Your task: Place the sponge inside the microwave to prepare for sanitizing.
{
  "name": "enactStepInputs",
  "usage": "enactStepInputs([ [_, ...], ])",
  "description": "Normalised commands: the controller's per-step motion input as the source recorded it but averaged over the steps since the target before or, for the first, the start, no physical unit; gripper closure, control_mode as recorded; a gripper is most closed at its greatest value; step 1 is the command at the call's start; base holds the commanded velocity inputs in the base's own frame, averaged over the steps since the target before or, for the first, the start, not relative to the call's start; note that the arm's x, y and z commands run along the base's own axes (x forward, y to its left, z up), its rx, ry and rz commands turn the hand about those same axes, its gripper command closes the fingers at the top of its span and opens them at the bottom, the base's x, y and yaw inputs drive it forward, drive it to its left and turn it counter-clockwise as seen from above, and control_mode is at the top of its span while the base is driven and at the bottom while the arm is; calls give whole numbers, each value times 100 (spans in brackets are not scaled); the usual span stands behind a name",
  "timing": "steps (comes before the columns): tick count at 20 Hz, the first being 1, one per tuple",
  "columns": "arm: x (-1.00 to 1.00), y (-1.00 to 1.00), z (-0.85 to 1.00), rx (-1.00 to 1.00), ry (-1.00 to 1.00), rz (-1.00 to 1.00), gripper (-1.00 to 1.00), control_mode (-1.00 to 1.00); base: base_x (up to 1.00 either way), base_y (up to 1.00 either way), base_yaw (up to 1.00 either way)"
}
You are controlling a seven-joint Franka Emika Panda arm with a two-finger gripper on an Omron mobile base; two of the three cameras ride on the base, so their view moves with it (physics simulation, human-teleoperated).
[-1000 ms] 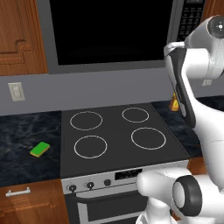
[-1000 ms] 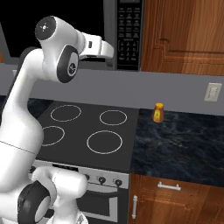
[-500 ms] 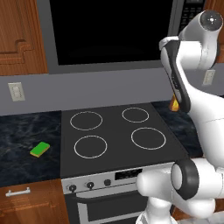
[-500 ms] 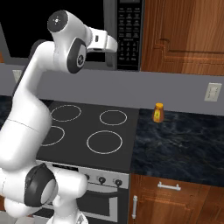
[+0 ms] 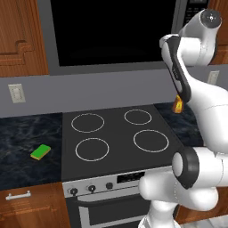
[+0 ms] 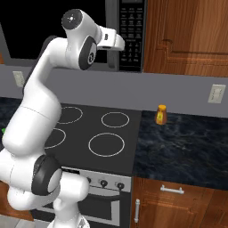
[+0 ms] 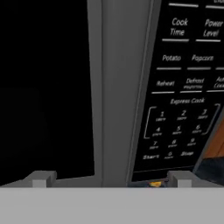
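The sponge (image 5: 40, 152), green on top and yellow below, lies flat on the dark counter left of the stove, far below my hand. The microwave (image 5: 111, 31) hangs over the stove with its black glass door shut. Its keypad (image 6: 131, 35) runs down the right side. My gripper (image 6: 121, 44) is raised to the door's right edge, close to the keypad. In the hand view the gripper (image 7: 111, 179) stands open, its fingertips (image 7: 41, 177) on either side of the door's grey vertical strip (image 7: 118, 87). Nothing is held.
A small orange-yellow bottle (image 5: 178, 105) stands on the counter right of the stove (image 5: 116, 133), also seen in the right base view (image 6: 160, 115). Wooden cabinets (image 6: 187, 35) flank the microwave. The oven knobs (image 6: 103, 182) sit below the cooktop.
The arm has lifted and moved a little forward, bringing the hand closer to the microwave's door edge and keypad. The jaws stay open. The sponge has not moved.
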Motion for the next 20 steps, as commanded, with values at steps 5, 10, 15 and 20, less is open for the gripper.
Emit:
enactStepInputs([
  [5,28,-19,-10,0,4,0,-100,-100,0,0,0],
  [10,23,-26,-19,0,0,-1,-100,-100,0,0,0],
  [15,4,-2,-6,1,-3,0,-100,-100,0,0,0],
  [20,5,1,-9,2,-8,0,-100,-100,0,0,0],
])
